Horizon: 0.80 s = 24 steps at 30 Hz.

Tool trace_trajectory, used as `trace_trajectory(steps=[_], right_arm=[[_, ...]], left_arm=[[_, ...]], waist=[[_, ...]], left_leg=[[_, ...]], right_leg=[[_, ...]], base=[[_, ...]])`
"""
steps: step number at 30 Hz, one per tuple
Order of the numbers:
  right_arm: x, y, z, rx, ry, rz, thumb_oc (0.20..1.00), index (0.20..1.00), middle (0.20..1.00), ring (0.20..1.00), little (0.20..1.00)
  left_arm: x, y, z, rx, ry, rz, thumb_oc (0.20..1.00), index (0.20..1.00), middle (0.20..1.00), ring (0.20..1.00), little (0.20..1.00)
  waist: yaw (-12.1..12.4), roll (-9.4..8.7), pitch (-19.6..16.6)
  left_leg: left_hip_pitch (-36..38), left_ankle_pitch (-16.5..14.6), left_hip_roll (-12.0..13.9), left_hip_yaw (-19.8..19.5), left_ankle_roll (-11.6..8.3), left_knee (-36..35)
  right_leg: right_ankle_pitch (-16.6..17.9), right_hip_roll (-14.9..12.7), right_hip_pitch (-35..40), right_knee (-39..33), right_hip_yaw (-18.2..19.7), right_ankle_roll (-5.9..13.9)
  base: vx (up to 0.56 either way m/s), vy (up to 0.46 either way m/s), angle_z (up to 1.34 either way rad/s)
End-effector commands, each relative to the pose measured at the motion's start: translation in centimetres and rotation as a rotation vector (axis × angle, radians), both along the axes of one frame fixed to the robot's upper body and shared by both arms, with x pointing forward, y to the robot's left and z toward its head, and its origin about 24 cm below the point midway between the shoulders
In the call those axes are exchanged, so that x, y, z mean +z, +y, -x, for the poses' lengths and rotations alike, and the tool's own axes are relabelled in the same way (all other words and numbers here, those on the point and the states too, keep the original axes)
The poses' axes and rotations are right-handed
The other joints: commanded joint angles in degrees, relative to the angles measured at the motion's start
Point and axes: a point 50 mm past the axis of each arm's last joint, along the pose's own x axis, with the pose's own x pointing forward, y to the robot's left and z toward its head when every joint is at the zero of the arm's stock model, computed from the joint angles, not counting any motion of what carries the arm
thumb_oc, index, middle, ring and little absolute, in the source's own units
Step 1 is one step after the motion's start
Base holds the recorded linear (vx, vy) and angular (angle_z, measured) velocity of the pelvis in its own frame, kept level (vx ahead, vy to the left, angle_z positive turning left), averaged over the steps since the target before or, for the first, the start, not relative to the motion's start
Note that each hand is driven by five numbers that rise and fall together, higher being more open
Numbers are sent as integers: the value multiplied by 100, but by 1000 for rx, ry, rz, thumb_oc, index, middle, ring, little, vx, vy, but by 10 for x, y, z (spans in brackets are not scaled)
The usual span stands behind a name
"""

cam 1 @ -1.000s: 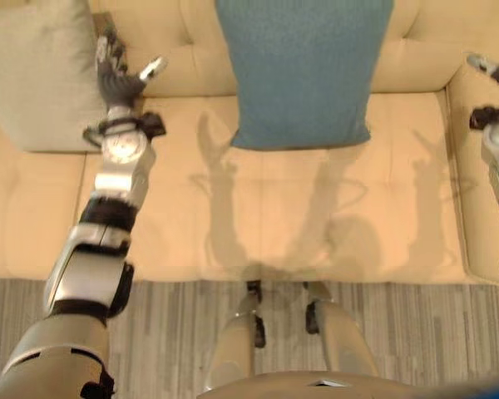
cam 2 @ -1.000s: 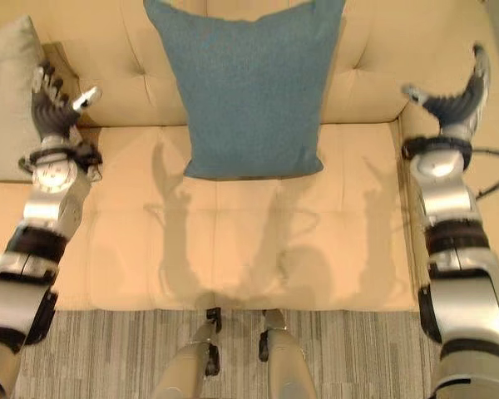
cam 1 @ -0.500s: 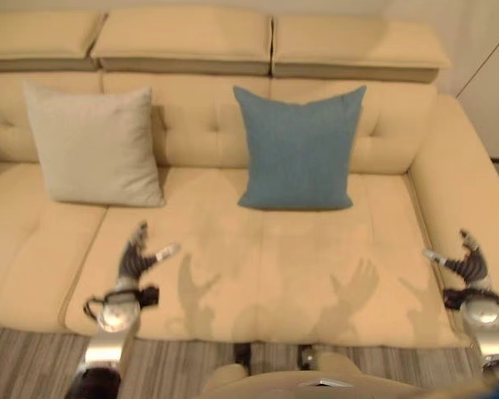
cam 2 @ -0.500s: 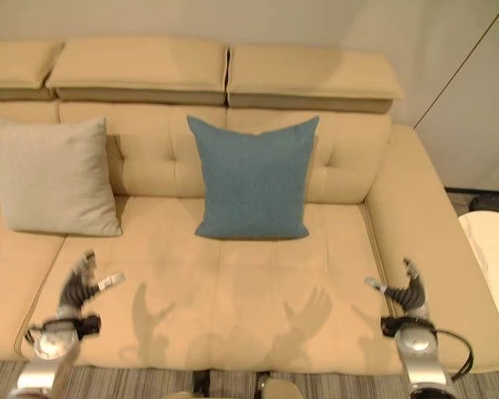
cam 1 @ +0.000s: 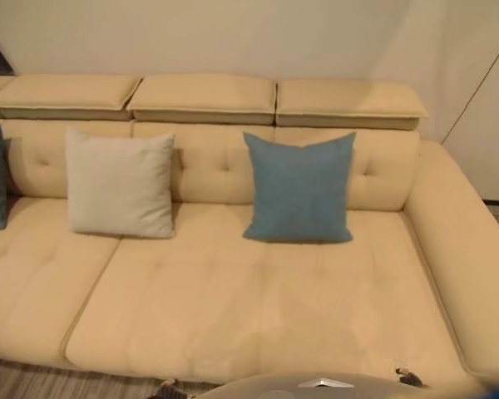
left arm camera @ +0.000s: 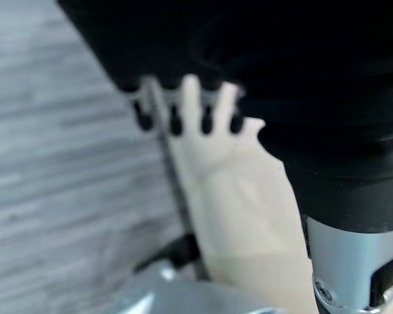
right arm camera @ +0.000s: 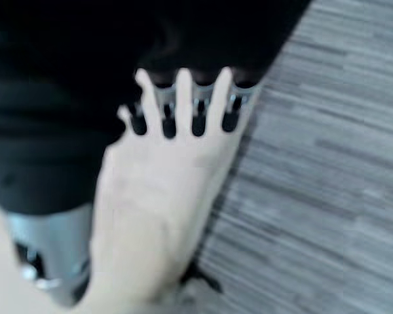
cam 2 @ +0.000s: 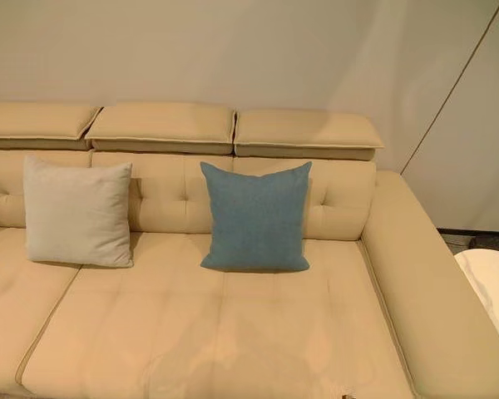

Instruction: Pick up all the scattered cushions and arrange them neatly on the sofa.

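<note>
Cushions stand upright against the sofa [cam 1: 258, 316] backrest: a blue cushion [cam 1: 299, 188] at middle, a beige cushion [cam 1: 121, 184] to its left. The left hand [left arm camera: 183, 111] and the right hand [right arm camera: 183, 104] hang over the grey floor [right arm camera: 334, 163], fingers straight, holding nothing, well apart from the cushions.

Cream sofa [cam 1: 233, 307], blue cushion [cam 1: 299, 187], beige cushion [cam 1: 121, 184], grey striped floor [right arm camera: 340, 163]

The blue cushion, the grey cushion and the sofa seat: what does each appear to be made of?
Blue cushion: seemingly woven fabric, matte with a fine even grain.
Grey cushion: soft matte cloth, probably woven; its weave is too faint to tell.
Sofa seat: smooth cream upholstery, perhaps leather or faux leather, with tufted dimples and a soft sheen.
</note>
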Motion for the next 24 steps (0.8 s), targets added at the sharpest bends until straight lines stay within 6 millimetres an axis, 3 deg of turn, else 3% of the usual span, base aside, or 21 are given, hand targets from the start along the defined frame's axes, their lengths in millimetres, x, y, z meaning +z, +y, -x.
trace_trajectory(steps=[1,3,4,8,11,14,20,24], right_arm=[[15,-16,-42,-13,-139,42,1000,1000,1000,1000,1000],[15,-17,-43,-8,-133,49,1000,1000,1000,1000,1000],[16,-19,-42,-6,-126,59,1000,1000,1000,1000,1000],[17,-22,-44,-5,-130,67,1000,1000,1000,1000,1000],[18,-24,-43,-5,-124,70,1000,1000,1000,1000,1000],[19,-20,-56,22,-137,81,1000,1000,1000,1000,1000],[20,-12,-67,64,-145,82,1000,1000,1000,1000,1000],[19,-12,-68,76,-126,89,1000,1000,1000,1000,1000]], left_arm=[[15,13,-48,4,-169,-51,1000,1000,1000,1000,1000],[16,9,-57,-15,-188,-45,1000,1000,1000,1000,1000],[16,5,-60,-32,-188,-35,1000,1000,1000,1000,1000],[13,-1,-58,-34,-181,-15,1000,1000,1000,1000,1000],[12,-7,-59,-39,-188,6,1000,1000,1000,1000,1000],[16,-15,-74,-89,-226,17,1000,1000,1000,1000,1000],[17,-11,-77,-78,-231,-14,1000,1000,1000,1000,1000],[18,-2,-76,-80,-208,-46,1000,1000,1000,1000,1000]], waist=[[-25,-232,452],[-4,-264,571],[-18,-313,609],[-83,-271,589],[-163,-161,514],[-260,-135,581],[-165,-230,742],[-95,-207,822]], left_leg=[[-222,-270,206,187,-367,519],[-468,-423,147,55,-365,992],[-491,-717,29,-90,-338,1360],[-235,-931,-14,-257,-305,1656],[146,-977,-43,-476,-302,1405],[202,-1262,-278,-536,-95,926],[-27,-1245,-550,-382,47,914],[-286,-1055,-560,-260,146,886]], right_leg=[[-662,-259,205,322,57,556],[-624,-313,123,364,46,530],[-595,-388,18,426,58,517],[-489,-419,-203,527,135,525],[-381,-385,-419,589,224,560],[25,-591,-887,622,331,760],[512,-904,-1276,341,280,1067],[249,-933,-1327,586,232,1011]], base=[[-153,-41,56],[-218,-8,29],[-194,17,9],[-142,91,6],[-125,151,-12],[-259,244,-7],[-241,174,-32],[-269,95,-48]])
